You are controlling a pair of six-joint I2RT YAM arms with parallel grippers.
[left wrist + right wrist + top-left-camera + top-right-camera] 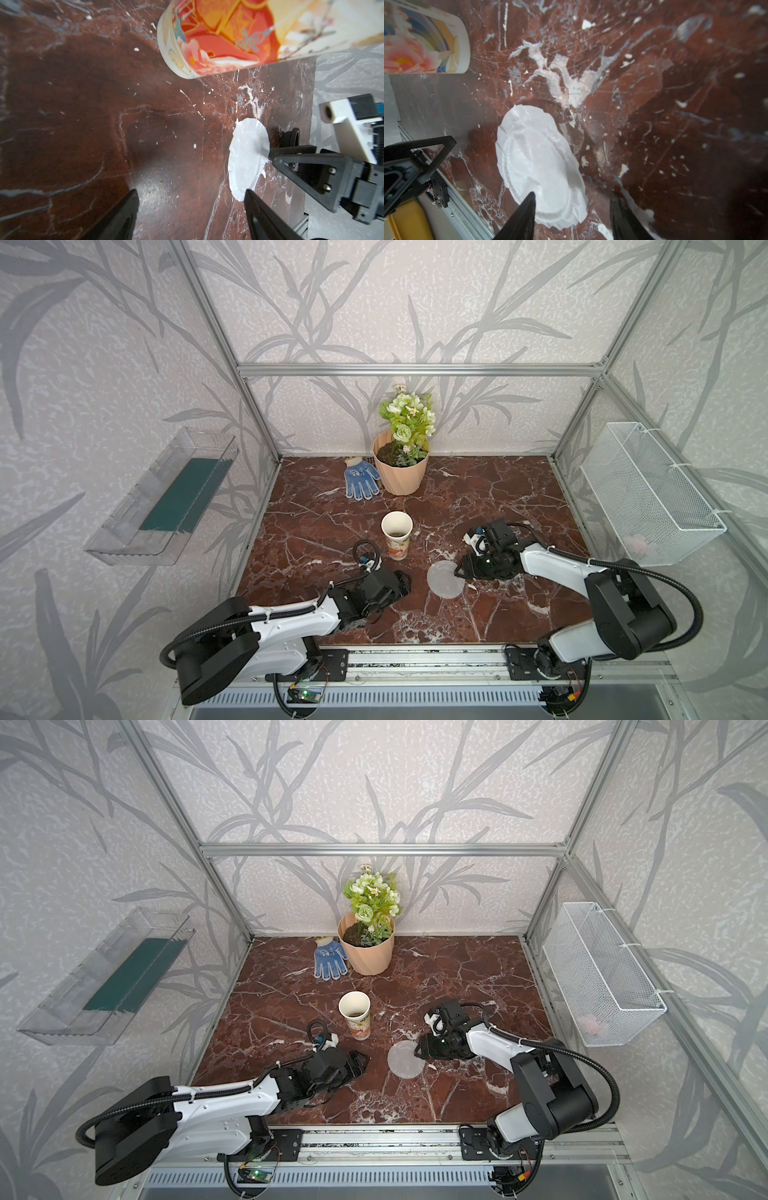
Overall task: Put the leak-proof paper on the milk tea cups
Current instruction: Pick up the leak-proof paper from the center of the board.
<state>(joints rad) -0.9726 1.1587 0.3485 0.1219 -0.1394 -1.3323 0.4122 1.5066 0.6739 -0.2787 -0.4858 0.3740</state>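
In both top views the right claw touches the edge of the leak-proof paper, which lies flat on the worktop near the upright milk tea cup. Left wrist: the left claw is apart and empty, and the cup's small lettering is blurred. Right wrist: the right claw is apart, with one finger over the paper.

The leak-proof paper is a thin, whitish, translucent disc with a crinkled edge and a faint ring pressed into it, lying flat on the marble table. The milk tea cup stands upright near it but apart, farther back and to its left. It is tall and white with an orange-red print near its base, its mouth uncovered and something dark at the bottom.
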